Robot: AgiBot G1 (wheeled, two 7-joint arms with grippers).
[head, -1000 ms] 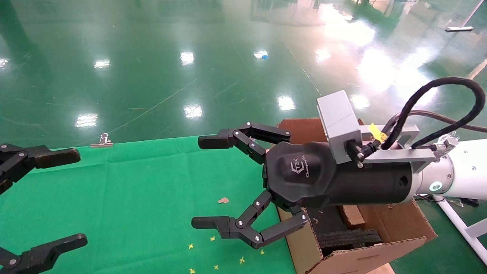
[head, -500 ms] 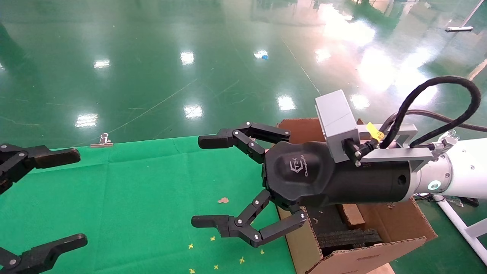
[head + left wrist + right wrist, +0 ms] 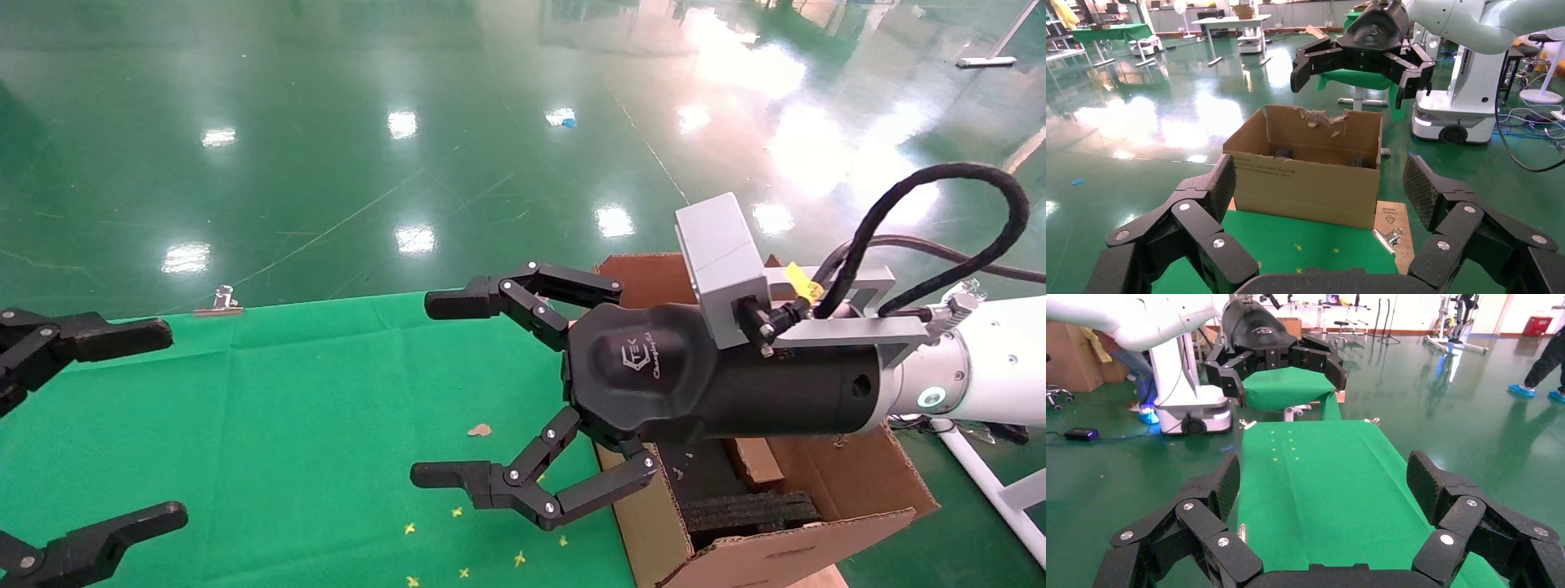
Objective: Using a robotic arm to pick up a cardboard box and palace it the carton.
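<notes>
1. The right gripper (image 3: 429, 390) hangs above the green cloth (image 3: 286, 425) with its black fingers spread wide and nothing between them; it sits on the robotic arm (image 3: 981, 371), whose black wrist carries a grey camera block (image 3: 723, 265) and a looping black cable (image 3: 940, 229).
2. Directly under and behind that wrist stands the carton (image 3: 784, 547), open at the top, its near wall just beside the lower finger's linkage. The wrist hides much of the carton's opening in the head view.
3. Inside the carton, below the wrist, black foam inserts (image 3: 748, 510) show, and a small brown cardboard box (image 3: 756, 461) lies among them, partly hidden by the wrist. In the left wrist view the carton (image 3: 1309, 177) has one ragged, torn flap (image 3: 1327, 119) on its far wall.
4. Below the gap between the right gripper's fingers, the cloth bears a small brown scrap (image 3: 480, 429) and, beside the lower finger, scattered yellow specks (image 3: 458, 539).
5. Farther across the cloth, well apart, the left gripper (image 3: 106, 425) is parked at the edge, also spread wide and empty.
6. Beyond it, a metal binder clip (image 3: 219, 302) holds the cloth's far edge; past that lies the glossy green floor (image 3: 409, 122).
</notes>
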